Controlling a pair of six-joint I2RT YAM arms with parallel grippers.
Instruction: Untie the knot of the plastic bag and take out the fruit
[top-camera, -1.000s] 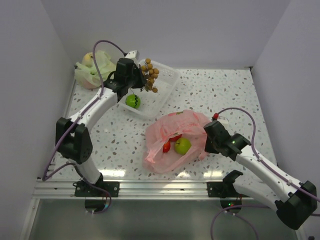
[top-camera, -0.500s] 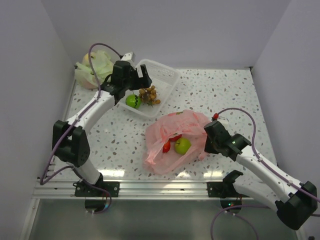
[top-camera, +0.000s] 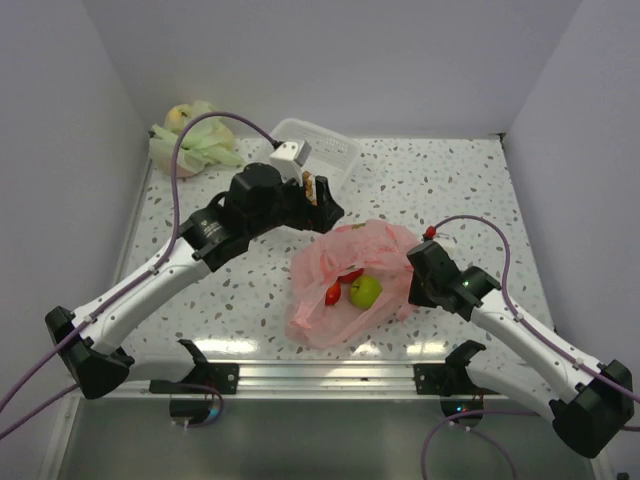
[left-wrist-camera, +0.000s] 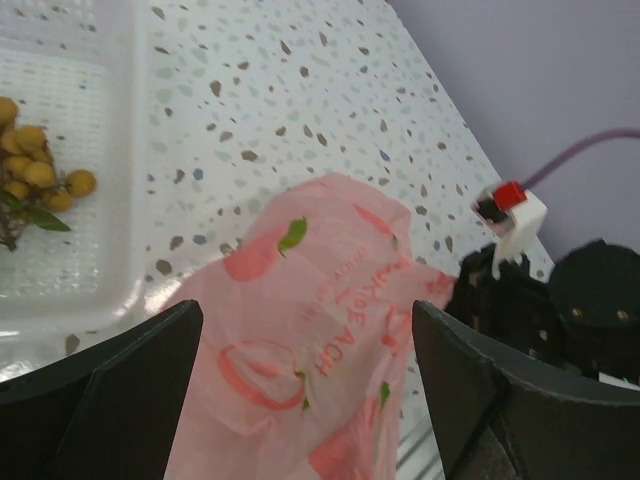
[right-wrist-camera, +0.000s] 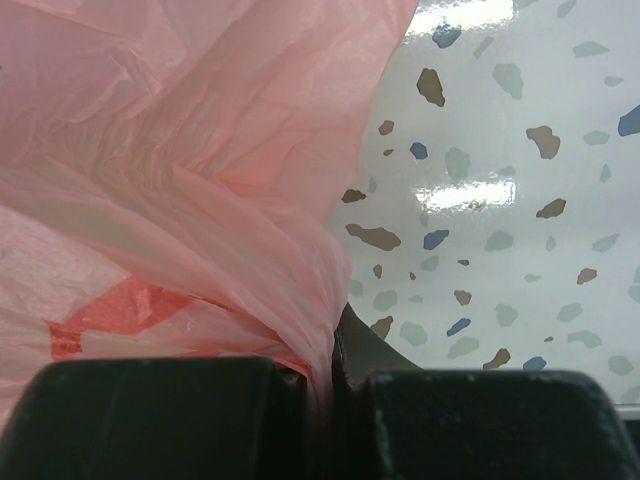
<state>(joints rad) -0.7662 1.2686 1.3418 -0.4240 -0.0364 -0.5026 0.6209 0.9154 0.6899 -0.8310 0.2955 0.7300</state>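
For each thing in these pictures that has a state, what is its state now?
left gripper: open, empty, near the plastic bag
right gripper: shut on the plastic bag's edge
plastic bag: open, lying crumpled
green fruit: in the plastic bag
red fruits: in the plastic bag
brown berries: in the white basket

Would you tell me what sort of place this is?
Probably a robot lab test cell: plain white walls enclose a speckled table, and the left arm and right arm are bolted to an aluminium rail.
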